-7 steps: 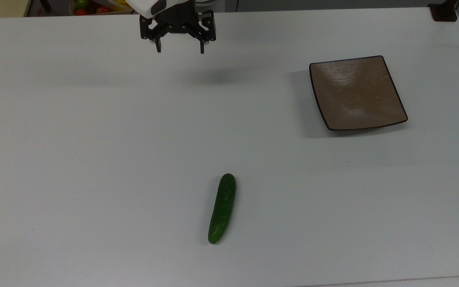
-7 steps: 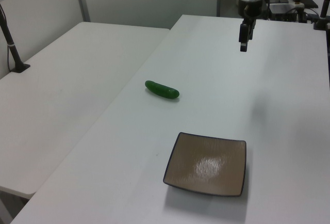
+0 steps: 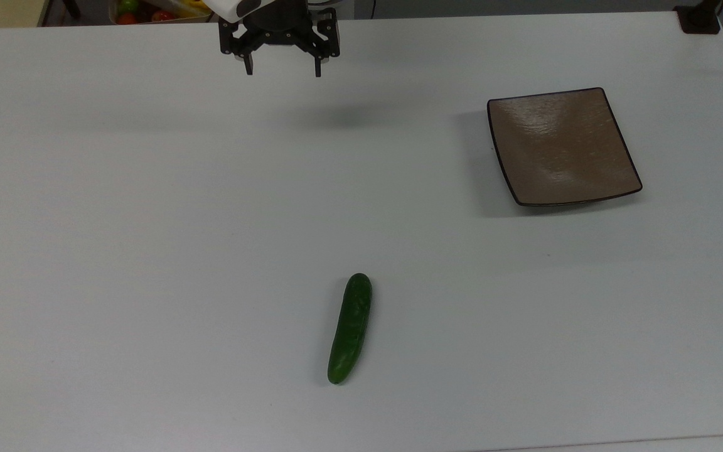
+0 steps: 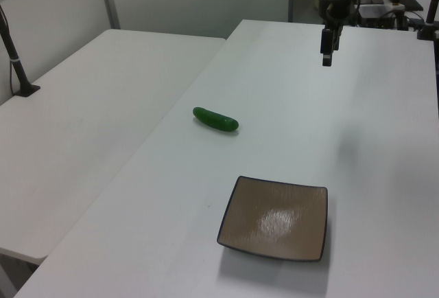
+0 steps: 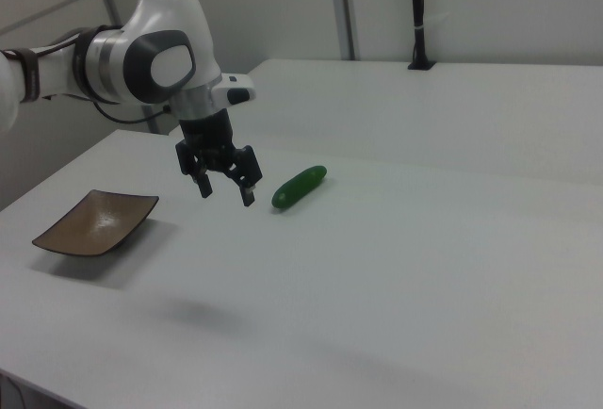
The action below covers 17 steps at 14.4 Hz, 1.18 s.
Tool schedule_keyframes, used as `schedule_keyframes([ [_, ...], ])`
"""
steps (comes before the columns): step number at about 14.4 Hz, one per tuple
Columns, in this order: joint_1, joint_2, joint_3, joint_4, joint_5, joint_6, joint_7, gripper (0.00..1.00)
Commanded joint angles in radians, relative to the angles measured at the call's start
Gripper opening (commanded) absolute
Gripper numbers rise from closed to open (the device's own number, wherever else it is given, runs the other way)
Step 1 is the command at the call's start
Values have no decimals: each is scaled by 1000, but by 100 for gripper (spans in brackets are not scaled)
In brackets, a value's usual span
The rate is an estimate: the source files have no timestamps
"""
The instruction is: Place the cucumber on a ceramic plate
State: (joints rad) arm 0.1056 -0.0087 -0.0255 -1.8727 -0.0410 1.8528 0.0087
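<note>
A: Dark green and glossy, the small curved cucumber [image 3: 350, 328] was seen lying flat on the white table [image 3: 148, 251], low and just left of centre in the top view. Had anything been changed?

B: Only the black two-finger gripper [image 3: 283, 68]. Against the picture from half a second before, it was found slightly nearer the upper edge of the top view, and a little higher in the left view [image 4: 328, 59]. The cucumber and the square brown ceramic plate [image 3: 562, 147] had not been moved.

A: And the claw?

B: Its fingers were held wide apart, with nothing between them; this was plainest in the right view [image 5: 225, 190].

A: So the task had hardly been started?

B: It was judged so. The cucumber was well apart from the plate at the top view's right, and no approach had yet been made; the arm seemed to be lifted away.

A: Counts?

B: One cucumber, one plate, one gripper were counted.
</note>
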Motion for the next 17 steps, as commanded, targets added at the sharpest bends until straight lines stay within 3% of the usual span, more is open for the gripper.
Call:
schedule_keyframes([
  [1,6,-7,-5,9,10,-27,-1,100],
  [7,8,19,-2,38,21,-14,2,100],
  [11,31,180,-4,220,46,61,88,100],
  [14,52,248,-5,231,36,222,144,100],
  [17,95,387,-25,361,27,291,278,100],
])
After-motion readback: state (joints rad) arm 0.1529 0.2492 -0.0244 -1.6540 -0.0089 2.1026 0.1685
